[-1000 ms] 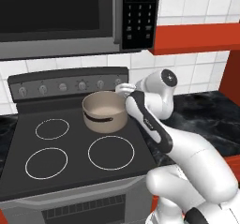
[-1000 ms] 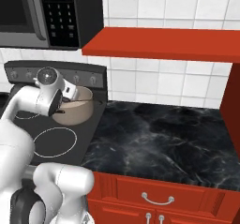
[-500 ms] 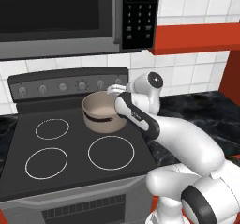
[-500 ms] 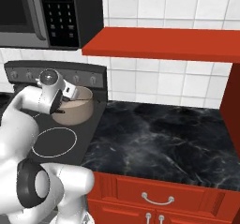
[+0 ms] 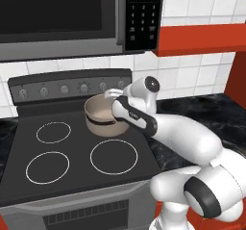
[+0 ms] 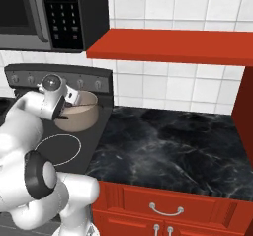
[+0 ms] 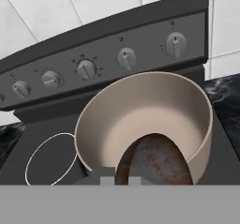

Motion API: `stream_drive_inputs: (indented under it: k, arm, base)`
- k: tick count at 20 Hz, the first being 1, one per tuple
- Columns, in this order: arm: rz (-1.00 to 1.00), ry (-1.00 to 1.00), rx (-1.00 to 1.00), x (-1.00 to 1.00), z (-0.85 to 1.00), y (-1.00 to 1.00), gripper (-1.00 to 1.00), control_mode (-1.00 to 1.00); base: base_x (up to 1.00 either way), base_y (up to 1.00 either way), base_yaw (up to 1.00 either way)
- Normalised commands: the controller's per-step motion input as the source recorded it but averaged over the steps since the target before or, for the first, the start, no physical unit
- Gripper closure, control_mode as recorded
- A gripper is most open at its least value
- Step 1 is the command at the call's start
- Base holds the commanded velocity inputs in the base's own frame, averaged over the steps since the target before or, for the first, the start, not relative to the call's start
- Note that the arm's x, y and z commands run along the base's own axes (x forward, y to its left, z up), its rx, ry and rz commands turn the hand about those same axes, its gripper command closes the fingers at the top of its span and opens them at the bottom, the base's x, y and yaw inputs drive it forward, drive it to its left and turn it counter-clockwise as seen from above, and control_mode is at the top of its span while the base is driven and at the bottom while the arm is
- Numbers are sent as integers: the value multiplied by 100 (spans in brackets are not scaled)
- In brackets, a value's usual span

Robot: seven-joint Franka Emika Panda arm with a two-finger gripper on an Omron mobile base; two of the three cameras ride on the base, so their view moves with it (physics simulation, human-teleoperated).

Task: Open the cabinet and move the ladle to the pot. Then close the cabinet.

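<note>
The pot (image 5: 98, 121) (image 6: 81, 120) stands on the stove's back right burner; in the hand view its tan inside (image 7: 140, 103) opens just ahead of the fingertips. My gripper (image 5: 115, 97) (image 6: 73, 99) (image 7: 121, 177) hangs over the pot's right rim, shut on the ladle. The ladle's rounded, brownish bowl (image 7: 157, 161) dips into the pot, and the thin dark handle of the ladle (image 5: 111, 93) sticks out by the hand. Of the cabinet I see the red underside (image 5: 202, 39) (image 6: 173, 45); its doors are out of view.
A black microwave (image 5: 62, 17) hangs low over the stove (image 5: 62, 176), whose knob panel (image 7: 122, 59) stands just behind the pot. Black marble counter (image 6: 168, 141) stretches to the right, with red drawers (image 6: 165, 208) below and a red side panel (image 6: 245, 106) at the far right.
The hand has swung left with the ladle, from beside the pot's right edge to over its rim. The pot has stayed in place.
</note>
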Motion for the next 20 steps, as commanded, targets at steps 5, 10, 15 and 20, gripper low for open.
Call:
stream_drive_inputs:
  k: [5, 10, 15, 20]
  arm:
    - [7, 0, 0, 22, 0, 15, 100, -100]
    - [6, 0, 0, 16, -9, 13, 100, -100]
    - [5, 0, 0, 14, -16, 15, 100, -100]
    - [3, 0, 0, 10, -14, 10, 100, -100]
  base:
    - [0, 0, 0]
    - [0, 0, 0]
    - [0, 0, 0]
    - [0, 0, 0]
